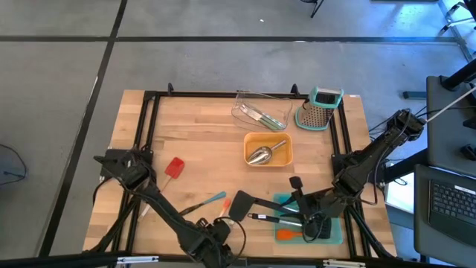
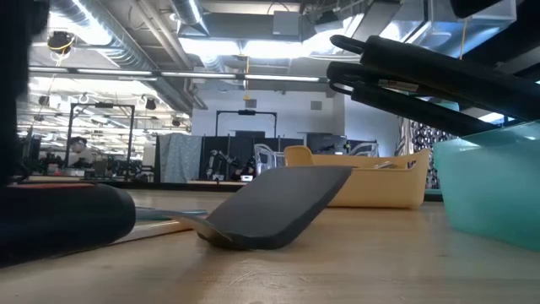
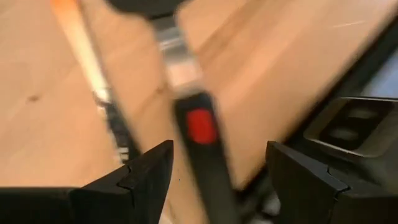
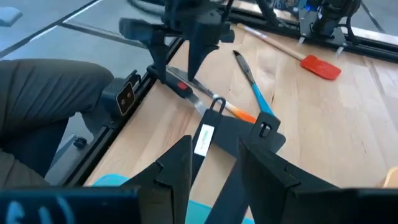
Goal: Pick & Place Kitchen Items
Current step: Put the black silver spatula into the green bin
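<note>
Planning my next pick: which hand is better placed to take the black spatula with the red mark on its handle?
Left. The left hand is open astride that black spatula's handle; the right hand hovers open above the teal tray.

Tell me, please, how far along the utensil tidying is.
Done: a steel scoop lies in the orange tray, and utensils sit in the clear tray and teal tray. In hand: the left pincer is open around a black handle. Left: the red spatula, black spatula and blue-handled tool on the table.

No legible text or labels anywhere.
</note>
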